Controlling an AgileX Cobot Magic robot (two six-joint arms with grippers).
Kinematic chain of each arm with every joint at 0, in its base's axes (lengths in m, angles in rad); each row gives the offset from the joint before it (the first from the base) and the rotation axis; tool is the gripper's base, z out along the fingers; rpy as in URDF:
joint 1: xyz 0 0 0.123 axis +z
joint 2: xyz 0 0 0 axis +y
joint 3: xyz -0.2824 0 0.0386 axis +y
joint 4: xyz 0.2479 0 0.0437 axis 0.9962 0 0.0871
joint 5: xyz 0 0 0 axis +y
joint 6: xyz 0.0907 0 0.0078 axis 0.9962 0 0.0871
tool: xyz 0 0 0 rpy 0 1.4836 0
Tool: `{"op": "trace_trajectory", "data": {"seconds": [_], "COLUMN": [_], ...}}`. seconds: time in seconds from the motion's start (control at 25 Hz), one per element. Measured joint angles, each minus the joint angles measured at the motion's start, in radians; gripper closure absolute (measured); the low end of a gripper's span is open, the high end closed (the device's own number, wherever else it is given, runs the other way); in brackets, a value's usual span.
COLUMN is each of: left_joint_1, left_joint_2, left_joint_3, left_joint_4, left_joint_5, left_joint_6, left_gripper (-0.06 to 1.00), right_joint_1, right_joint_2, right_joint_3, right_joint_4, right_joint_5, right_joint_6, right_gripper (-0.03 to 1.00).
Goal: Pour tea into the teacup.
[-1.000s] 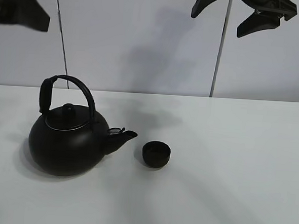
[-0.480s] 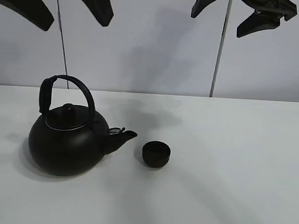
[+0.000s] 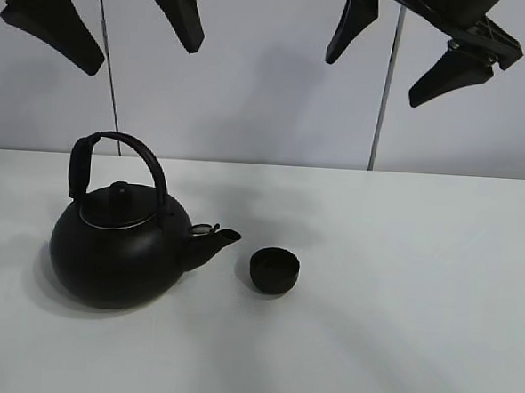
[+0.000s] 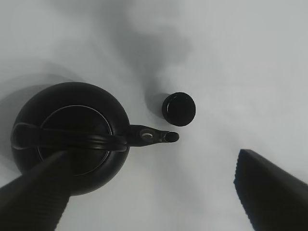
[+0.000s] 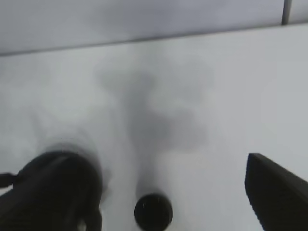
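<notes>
A big round black kettle (image 3: 121, 250) with an arched handle stands on the white table (image 3: 400, 285), left of centre, its spout pointing right. The teacup (image 3: 274, 270), small, low and matte black, sits just right of the spout tip and apart from it. My left gripper (image 3: 143, 56) hangs open high above the kettle. My right gripper (image 3: 374, 79) hangs open high above and to the right of the teacup. From above, the left wrist view takes in the kettle (image 4: 72, 137) and teacup (image 4: 178, 109) between the open left gripper (image 4: 151, 159). The right wrist view shows the teacup (image 5: 153, 211) far below the open right gripper (image 5: 161, 161).
A pale wall (image 3: 268, 99) with two thin vertical seams rises behind the table's far edge. Only the kettle and teacup stand on the table, and bare white surface stretches to the right and the front.
Both left gripper fingers have moved right into view at the top left. The right gripper has sunk slightly. Kettle and teacup have not moved.
</notes>
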Motion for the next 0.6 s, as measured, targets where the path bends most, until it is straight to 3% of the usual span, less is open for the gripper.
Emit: {"op": "trace_trajectory", "data": {"seconds": [0.24,0.6], "left_joint_1": [0.001,0.001], "left_joint_2": [0.043,0.046], "left_joint_3": [0.001,0.007], "left_joint_4": [-0.001,-0.001], "left_joint_5": [0.0,-0.029], "left_joint_6": [0.001,0.002], "left_gripper": [0.29,0.29], "right_joint_1": [0.0,0.0], "right_joint_2": [0.0,-0.003], "right_joint_3": [0.0,0.0], "right_joint_4": [0.044,0.042], "right_joint_5": [0.192,0.217], "right_joint_6": [0.0,0.002], "right_gripper": [0.3,0.3]}}
